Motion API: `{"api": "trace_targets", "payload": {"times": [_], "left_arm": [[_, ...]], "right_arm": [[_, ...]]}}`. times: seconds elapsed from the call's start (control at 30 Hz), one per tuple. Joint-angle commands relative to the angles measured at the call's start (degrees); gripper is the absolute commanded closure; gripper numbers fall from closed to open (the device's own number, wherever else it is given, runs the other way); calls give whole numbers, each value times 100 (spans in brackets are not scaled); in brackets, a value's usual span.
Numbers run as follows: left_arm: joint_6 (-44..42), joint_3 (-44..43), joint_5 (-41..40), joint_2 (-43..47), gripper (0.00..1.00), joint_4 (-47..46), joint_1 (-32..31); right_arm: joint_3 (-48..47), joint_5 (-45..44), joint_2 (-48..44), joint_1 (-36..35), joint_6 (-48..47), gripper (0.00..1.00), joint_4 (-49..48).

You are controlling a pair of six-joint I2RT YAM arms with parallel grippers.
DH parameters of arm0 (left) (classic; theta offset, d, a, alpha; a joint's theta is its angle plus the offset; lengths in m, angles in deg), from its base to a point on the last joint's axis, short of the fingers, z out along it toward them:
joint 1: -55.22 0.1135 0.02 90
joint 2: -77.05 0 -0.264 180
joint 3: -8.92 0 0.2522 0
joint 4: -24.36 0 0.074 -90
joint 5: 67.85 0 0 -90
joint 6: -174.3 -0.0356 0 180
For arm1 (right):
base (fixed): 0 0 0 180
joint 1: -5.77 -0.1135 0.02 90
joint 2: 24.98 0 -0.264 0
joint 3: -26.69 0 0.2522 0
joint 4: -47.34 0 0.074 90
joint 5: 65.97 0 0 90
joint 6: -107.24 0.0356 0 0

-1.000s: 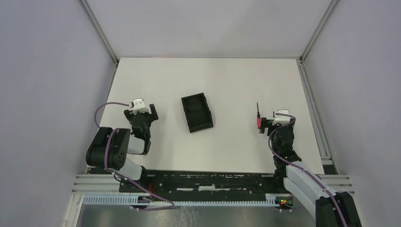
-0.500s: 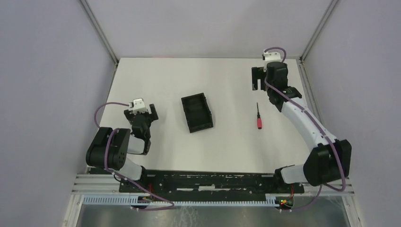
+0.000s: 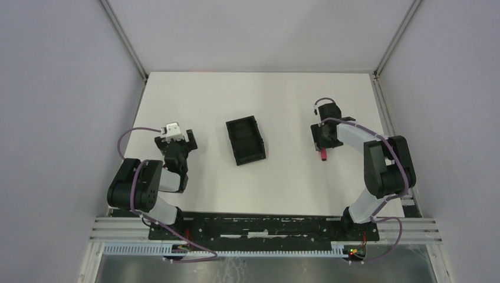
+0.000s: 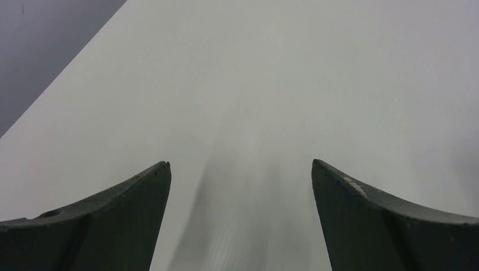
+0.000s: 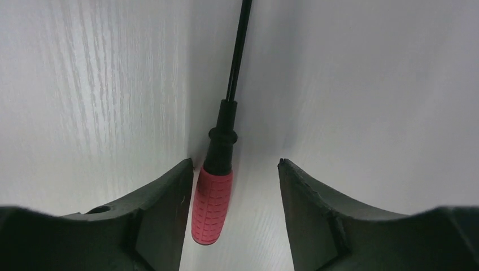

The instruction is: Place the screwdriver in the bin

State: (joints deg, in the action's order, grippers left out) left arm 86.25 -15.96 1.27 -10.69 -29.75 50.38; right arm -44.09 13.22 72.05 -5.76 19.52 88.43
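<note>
Right gripper (image 3: 323, 141) (image 5: 234, 169) down close to the table (image 3: 283, 100), jaws spread, clamped on nothing. Between its two fingers, one screwdriver (image 5: 213, 203) (image 3: 323, 156), flat on the white top. Red handle nearest the wrist camera, hard by the finger on the left of that view; whether touching it, impossible to tell. Thin black shaft running straight out ahead, past the fingertips. From above, only the red handle end poking out from beneath the gripper, on the side toward the arm bases.

Off to this gripper's left, well apart, one bin (image 3: 246, 140): black, shallow, open side up, lying on the table at a slight slant. Farther left again, beyond the bin, the one other hand, the left gripper (image 3: 175, 140) (image 4: 240, 169), drawn in near its own base. Jaws likewise apart, holding nothing, with bare white table showing between its two fingers.
</note>
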Motion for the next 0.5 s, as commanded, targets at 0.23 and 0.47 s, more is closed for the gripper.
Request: {"api": "trace_targets", "payload": {"times": [0.23,0.47], "left_arm": [[223,-101,-39,-41,0,-331,23],[222,-101,-39,-41,0,-327,18]], "right_arm": [[-289,613,-17,210,-35,100,184],[-2689,443,-66,211,-180,100,2443]]}}
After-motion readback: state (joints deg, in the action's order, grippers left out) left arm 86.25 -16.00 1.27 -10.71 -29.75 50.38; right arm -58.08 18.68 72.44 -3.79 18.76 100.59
